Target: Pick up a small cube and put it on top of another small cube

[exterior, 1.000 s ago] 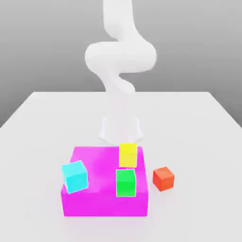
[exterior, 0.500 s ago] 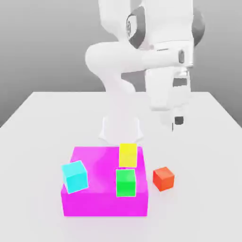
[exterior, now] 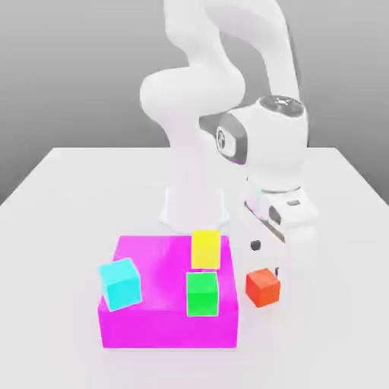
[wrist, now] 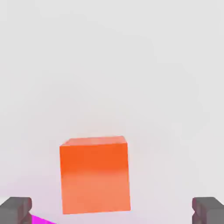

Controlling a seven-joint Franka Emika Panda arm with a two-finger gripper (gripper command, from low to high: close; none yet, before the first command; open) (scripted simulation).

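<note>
Claw [wrist: 112,210] open, nothing in it, over the small red-orange cube [wrist: 95,179], which sits on the table [exterior: 319,342] between the spread jaws, nearer one than the other. Progress: reach looks mostly done by my read; grasp, lift, carry and stack all left. Cube is off-centre, so I'd centre on it before closing, else one jaw may shove it. Next out, just beside the claw toward the exterior view's left: big magenta block [exterior: 169,327], a corner of it close to one jaw in the hand view. That's the main obstacle, both for that jaw on the way down and for a low sideways carry; lift first. On the block's near side, green cube [exterior: 202,295] and yellow cube [exterior: 206,250], a gap between them. Farthest from the claw, cyan cube [exterior: 120,285] at the block's far side, turned askew. Any of the three could be the base; can't tell which is meant. Green and yellow sit close enough that a stack on one risks clipping the other.
</note>
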